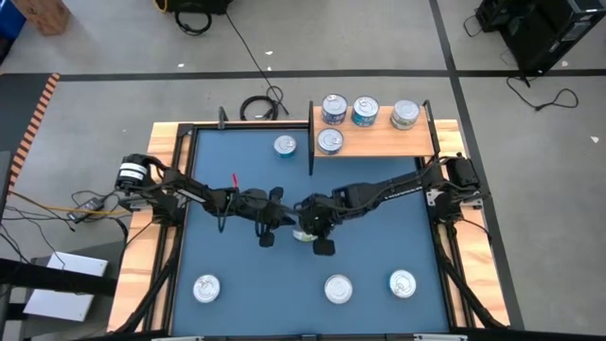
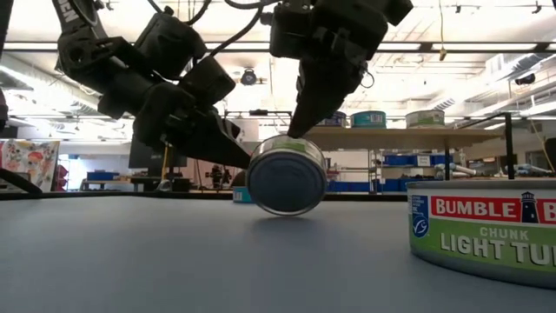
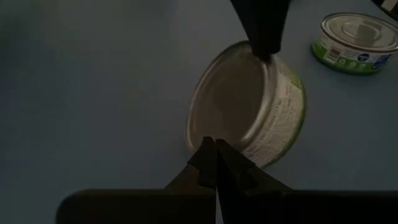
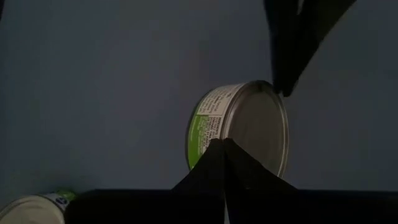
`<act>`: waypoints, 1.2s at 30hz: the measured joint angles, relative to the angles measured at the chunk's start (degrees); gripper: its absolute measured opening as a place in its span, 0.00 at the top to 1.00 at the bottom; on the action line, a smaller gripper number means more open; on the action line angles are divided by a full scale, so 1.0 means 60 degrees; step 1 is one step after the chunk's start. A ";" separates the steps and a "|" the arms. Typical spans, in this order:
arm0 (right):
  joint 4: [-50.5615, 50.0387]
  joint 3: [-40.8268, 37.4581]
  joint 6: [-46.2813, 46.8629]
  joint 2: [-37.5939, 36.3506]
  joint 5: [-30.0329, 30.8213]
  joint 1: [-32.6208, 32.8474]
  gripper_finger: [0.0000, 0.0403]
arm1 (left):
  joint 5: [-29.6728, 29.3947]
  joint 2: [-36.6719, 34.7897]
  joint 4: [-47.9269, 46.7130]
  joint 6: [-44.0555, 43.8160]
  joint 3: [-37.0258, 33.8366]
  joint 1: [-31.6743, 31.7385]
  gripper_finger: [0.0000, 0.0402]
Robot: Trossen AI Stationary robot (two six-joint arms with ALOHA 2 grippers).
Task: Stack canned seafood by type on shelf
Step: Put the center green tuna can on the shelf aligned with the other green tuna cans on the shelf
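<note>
Both my pincers clenched, tips against one tin (image 2: 287, 174) tipped on edge mid-mat (image 1: 237, 284): L pincer (image 3: 215, 163) at its left side, R pincer (image 2: 300, 122) on its top rim. Neither grasps it. Four tins on shelf (image 1: 379, 144); others lie apart on mat.

Shiny metal tin (image 2: 287, 179) on matt blue mat (image 1: 237, 256).

Both arms reach inward to the frame's center in the high view, wrists angled down. The left gripper (image 1: 284, 225) and right gripper (image 1: 305, 227) nearly meet there, each with fingers pressed together.
</note>
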 joint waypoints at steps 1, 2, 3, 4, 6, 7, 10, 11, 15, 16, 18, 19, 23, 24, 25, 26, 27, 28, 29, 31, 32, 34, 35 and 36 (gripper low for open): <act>0.0006 0.0002 0.0005 0.0000 -0.0001 -0.0021 1.00 | 0.0015 -0.0005 0.0013 0.0001 0.0006 0.0000 1.00; 0.0006 0.0004 0.0006 0.0000 0.0001 -0.0040 1.00 | 0.0035 -0.0005 0.0014 0.0004 0.0018 0.0000 1.00; 0.0013 0.0004 0.0012 0.0000 -0.0003 -0.0057 1.00 | 0.0039 -0.0005 0.0018 0.0004 0.0018 0.0000 1.00; 0.0047 0.0004 0.0037 0.0000 -0.0004 -0.0076 1.00 | 0.0080 -0.0005 0.0033 0.0004 0.0018 0.0000 1.00; 0.0113 0.0004 0.0103 0.0000 -0.0017 -0.0131 1.00 | 0.0264 -0.0005 0.0055 0.0006 0.0018 0.0000 1.00; 0.0131 0.0004 0.0165 0.0000 -0.0036 -0.0163 1.00 | 0.0319 0.0009 0.0056 0.0007 0.0020 0.0000 1.00; 0.0214 0.0004 0.0352 -0.0006 -0.0024 -0.0295 1.00 | 0.0424 0.0031 0.0052 0.0010 0.0020 0.0000 1.00; 0.0240 0.0004 0.0404 -0.0011 0.0015 -0.0334 1.00 | 0.0439 0.0031 0.0054 0.0011 0.0018 0.0000 1.00; 0.0299 0.0007 0.0504 -0.0011 0.0114 -0.0477 1.00 | 0.0450 0.0031 0.0039 0.0011 0.0020 0.0000 1.00; 0.0302 0.0007 0.0504 -0.0011 0.0114 -0.0509 1.00 | 0.0438 0.0031 0.0034 0.0011 0.0018 0.0000 1.00; 0.0299 0.0011 0.0504 -0.0011 0.0117 -0.0551 1.00 | 0.0378 0.0031 0.0011 0.0009 0.0018 0.0000 1.00; 0.0295 0.0011 0.0504 -0.0011 0.0119 -0.0575 1.00 | 0.0338 0.0031 0.0008 0.0009 0.0018 0.0000 1.00; 0.0288 0.0011 0.0504 -0.0011 0.0150 -0.0648 0.98 | 0.0315 0.0031 -0.0017 0.0007 0.0018 0.0015 1.00; 0.0288 0.0011 0.0504 -0.0011 0.0187 -0.0655 0.97 | 0.0311 0.0031 -0.0034 0.0011 0.0018 0.0015 1.00; 0.0288 0.0011 0.0503 -0.0011 0.0266 -0.0655 0.97 | 0.0284 0.0031 -0.0051 0.0011 0.0018 0.0015 1.00; 0.0284 0.0011 0.0501 -0.0011 0.0378 -0.0655 0.97 | 0.0228 0.0031 -0.0065 0.0014 0.0018 0.0015 1.00; 0.0282 0.0011 0.0477 -0.0011 0.0477 -0.0655 0.96 | 0.0161 0.0031 -0.0090 0.0017 0.0018 0.0015 1.00; 0.0280 0.0011 0.0455 -0.0011 0.0615 -0.0655 0.96 | 0.0061 0.0031 -0.0120 0.0018 0.0018 0.0017 1.00; 0.0280 0.0011 0.0402 -0.0011 0.0750 -0.0655 0.95 | 0.0003 0.0031 -0.0145 0.0018 0.0018 0.0018 1.00; 0.0263 0.0011 0.0256 -0.0011 0.0944 -0.0659 0.94 | -0.0006 0.0031 -0.0173 0.0018 0.0018 0.0018 1.00; 0.0259 0.0011 0.0207 -0.0011 0.1006 -0.0659 0.93 | -0.0006 0.0031 -0.0183 0.0018 0.0018 0.0018 1.00; 0.0259 0.0011 0.0087 -0.0011 0.1128 -0.0658 0.91 | -0.0009 0.0031 -0.0202 0.0023 0.0018 0.0018 1.00; 0.0259 0.0011 0.0013 -0.0011 0.1144 -0.0656 0.89 | -0.0030 0.0031 -0.0218 0.0047 0.0018 0.0018 1.00; 0.0259 0.0011 -0.0058 -0.0011 0.1191 -0.0659 0.88 | -0.0100 0.0031 -0.0225 0.0115 0.0018 0.0018 1.00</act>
